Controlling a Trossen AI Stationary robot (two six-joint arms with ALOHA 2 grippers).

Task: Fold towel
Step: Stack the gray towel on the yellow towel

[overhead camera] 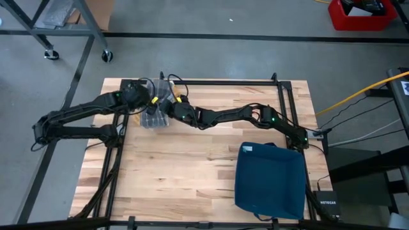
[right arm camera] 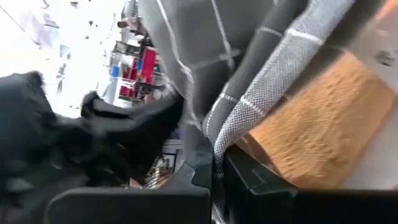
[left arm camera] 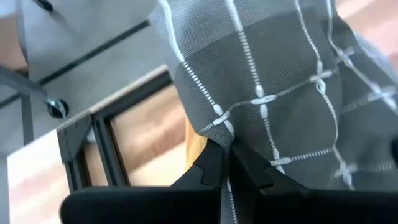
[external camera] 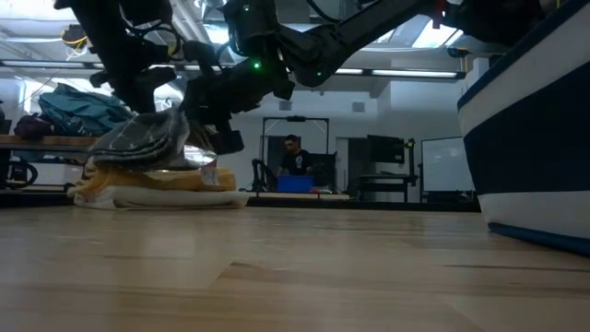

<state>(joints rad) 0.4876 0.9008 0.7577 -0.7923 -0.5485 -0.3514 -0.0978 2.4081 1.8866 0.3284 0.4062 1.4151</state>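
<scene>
A grey towel with white check lines [overhead camera: 155,113] sits bunched over a pile of folded yellow and orange towels [external camera: 157,191] near the table's far left corner. In the low view the grey towel [external camera: 140,138] hangs in a lump just above that pile. My left gripper [overhead camera: 146,97] is at the towel's left side and is shut on it [left arm camera: 227,167]. My right gripper [overhead camera: 175,110] reaches across from the right and is shut on the towel's right side [right arm camera: 214,163]. The orange towel [right arm camera: 317,124] shows below the grey one. My left gripper pinches a gathered edge of the grey towel [left arm camera: 231,140] between its two fingers; the cloth spreads away past the fingertips in folds. One layer or several, I cannot tell. My right gripper pinches a folded edge of the grey towel [right arm camera: 217,134], several layers, between its two fingers. The cloth hangs slack over the orange towel.
A dark blue bin [overhead camera: 270,179] stands at the table's near right. A black frame [overhead camera: 281,96] runs along the table's far and side edges. Bare wood [overhead camera: 179,166] lies between the pile and the bin. A person [external camera: 293,157] sits far off in the room.
</scene>
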